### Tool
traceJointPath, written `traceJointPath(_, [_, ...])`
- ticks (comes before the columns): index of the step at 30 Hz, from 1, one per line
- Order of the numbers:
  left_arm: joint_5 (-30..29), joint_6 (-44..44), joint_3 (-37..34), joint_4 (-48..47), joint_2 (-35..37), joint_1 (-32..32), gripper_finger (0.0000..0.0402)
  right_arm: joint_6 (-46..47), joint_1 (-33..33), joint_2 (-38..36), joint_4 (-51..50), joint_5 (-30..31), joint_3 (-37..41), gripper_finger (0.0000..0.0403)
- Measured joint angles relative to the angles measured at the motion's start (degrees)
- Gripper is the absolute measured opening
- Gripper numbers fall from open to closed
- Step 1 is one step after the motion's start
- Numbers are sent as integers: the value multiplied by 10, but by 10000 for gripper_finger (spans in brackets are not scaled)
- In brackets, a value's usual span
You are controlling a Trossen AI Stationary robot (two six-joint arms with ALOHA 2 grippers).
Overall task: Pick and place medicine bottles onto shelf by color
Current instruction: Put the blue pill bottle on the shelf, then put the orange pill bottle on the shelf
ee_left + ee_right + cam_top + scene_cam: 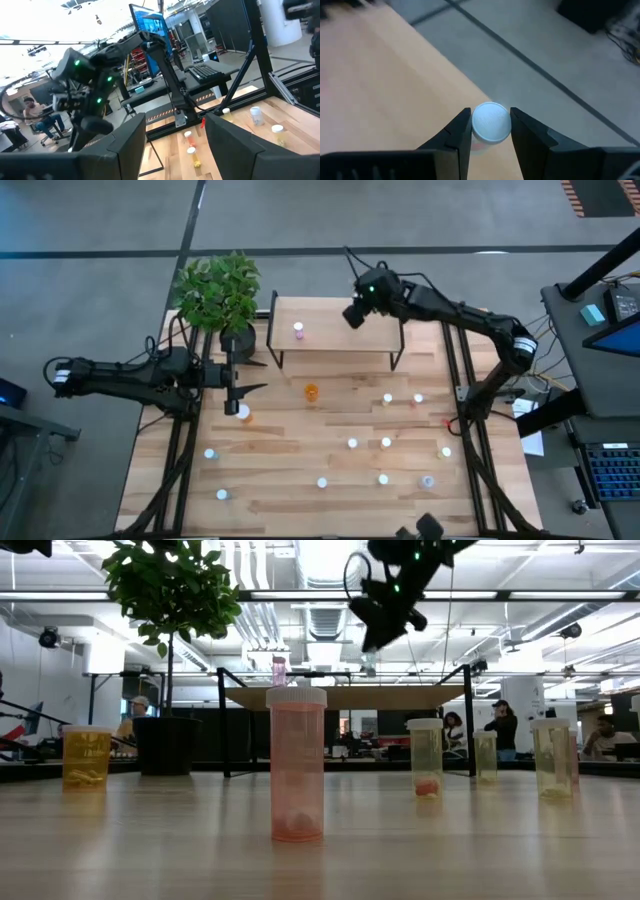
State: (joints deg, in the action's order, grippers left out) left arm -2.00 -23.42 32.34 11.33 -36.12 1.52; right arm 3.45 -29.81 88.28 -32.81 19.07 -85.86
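left gripper [175,145] jaws apart, empty | right arm [125,55] ahead | medicine bottles [255,116] on table [295,112]

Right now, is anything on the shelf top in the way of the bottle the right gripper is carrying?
Nothing visible. The right gripper holds a white-capped bottle over the shelf, toward its right end. The only thing standing on the shelf is a pink bottle, well to the left, apart from the gripper.

high: overhead, straight down | low: tabletop-level | both share shelf [335,330]
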Motion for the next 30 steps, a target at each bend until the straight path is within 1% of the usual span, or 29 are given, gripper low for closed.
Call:
traceJointPath(4, [0, 0, 0, 0, 0, 0, 190, 11, -22, 13, -10, 0, 0, 110])
traceJointPath(7, [0, 0, 0, 0, -1, 0, 190, 18, -26, 16, 19, 2, 3, 110])
traceJointPath(12, [0, -9, 0, -3, -1, 0, 190, 41, -25, 19, 65, 4, 25, 110])
traceJointPath(19, [0, -10, 0, -3, -2, 0, 190, 26, -5, 18, 116, 4, 65, 110])
traceJointPath(22, [0, -10, 0, -3, -2, 0, 190, 25, -2, 17, 129, 4, 70, 112])
traceJointPath(26, [0, -10, 0, -3, -2, 0, 190, 25, -2, 17, 130, 5, 70, 131])
traceJointPath(30, [0, -10, 0, -3, -2, 0, 190, 21, -2, 17, 129, 4, 70, 167])
